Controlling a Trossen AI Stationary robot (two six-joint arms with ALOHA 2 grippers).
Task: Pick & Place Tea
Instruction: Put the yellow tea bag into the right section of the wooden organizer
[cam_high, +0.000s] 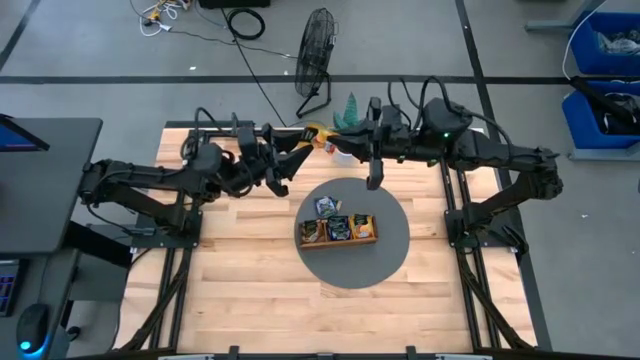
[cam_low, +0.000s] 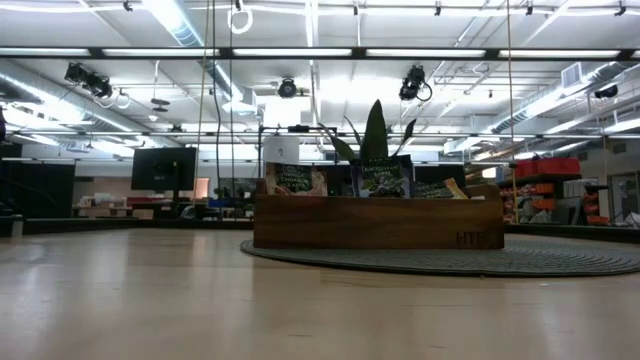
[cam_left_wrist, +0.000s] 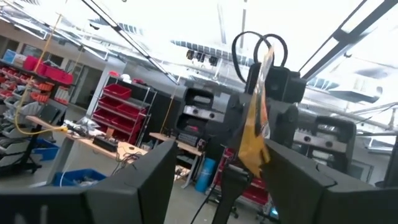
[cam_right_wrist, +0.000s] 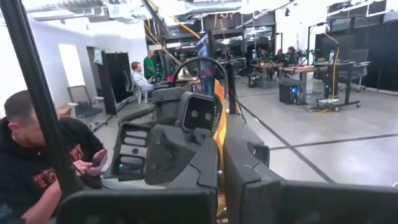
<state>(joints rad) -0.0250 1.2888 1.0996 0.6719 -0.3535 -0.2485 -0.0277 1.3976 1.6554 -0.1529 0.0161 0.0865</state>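
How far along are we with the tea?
Done: several sachets stand in the tray. In hand: the right gripper is shut on an orange-yellow sachet above the table's back edge, the open left gripper facing it. Left: place that sachet in the tray.

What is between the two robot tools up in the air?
An orange-yellow flat square tea sachet, which shows in the high view. The right tool pinches it, and the left tool stands open.
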